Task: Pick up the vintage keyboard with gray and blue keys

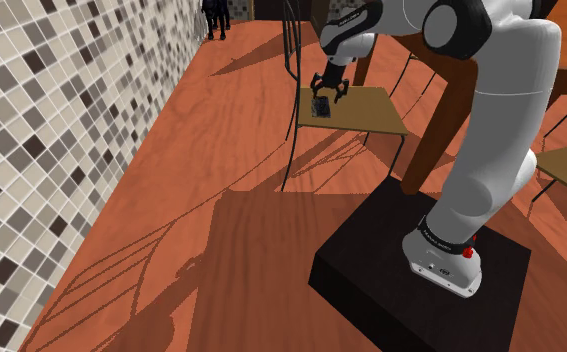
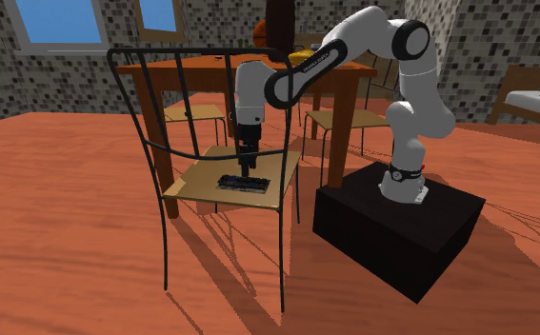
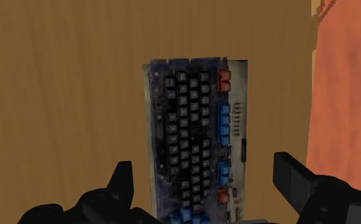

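gripper (image 3: 204, 172): fingers spread apart, hanging just over the keyboard (image 3: 195, 140), holding nothing.
keyboard: flat on the tan chair seat (image 3: 64, 95), near one edge; dark keys, blue and red ones along one side.
handling: my guess, rigid, light-ish, low-profile. pinch across the narrow width mid-length so it won't tip.
beyond: reddish wood floor (image 3: 344, 95).

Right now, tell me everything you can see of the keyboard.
The keyboard is a flat rectangle with a worn, pale, stained case. Dark keys make up its main block, and a column of blue keys with a few red ones runs down one long side. It lies flat, keys up, on the tan wooden chair seat, touching nothing else. The open claw hangs just above it and straddles its short width, with no contact visible.
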Controlling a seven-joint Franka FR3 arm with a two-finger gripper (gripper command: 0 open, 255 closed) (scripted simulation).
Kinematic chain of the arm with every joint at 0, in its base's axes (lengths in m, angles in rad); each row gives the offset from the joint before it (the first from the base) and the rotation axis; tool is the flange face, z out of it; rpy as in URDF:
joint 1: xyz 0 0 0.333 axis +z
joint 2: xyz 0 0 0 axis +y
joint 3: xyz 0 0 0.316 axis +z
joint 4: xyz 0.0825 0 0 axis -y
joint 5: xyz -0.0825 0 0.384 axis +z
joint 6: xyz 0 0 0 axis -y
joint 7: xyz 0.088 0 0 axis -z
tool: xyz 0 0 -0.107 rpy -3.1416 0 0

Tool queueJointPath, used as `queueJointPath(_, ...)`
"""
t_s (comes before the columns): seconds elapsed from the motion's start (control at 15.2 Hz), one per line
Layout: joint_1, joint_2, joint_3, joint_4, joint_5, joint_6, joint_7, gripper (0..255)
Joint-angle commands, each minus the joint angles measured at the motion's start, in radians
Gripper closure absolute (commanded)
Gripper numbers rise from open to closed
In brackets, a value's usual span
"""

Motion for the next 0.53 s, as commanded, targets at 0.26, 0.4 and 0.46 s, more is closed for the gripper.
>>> queueJointPath(0.26, -0.008, 0.048, 0.008, -0.017, 0.024, 0.064, -0.019, 0)
queueJointPath(0.4, -0.008, 0.052, 0.008, -0.019, 0.026, 0.070, -0.021, 0)
queueJointPath(0.46, -0.008, 0.052, 0.008, -0.019, 0.026, 0.070, -0.021, 0)
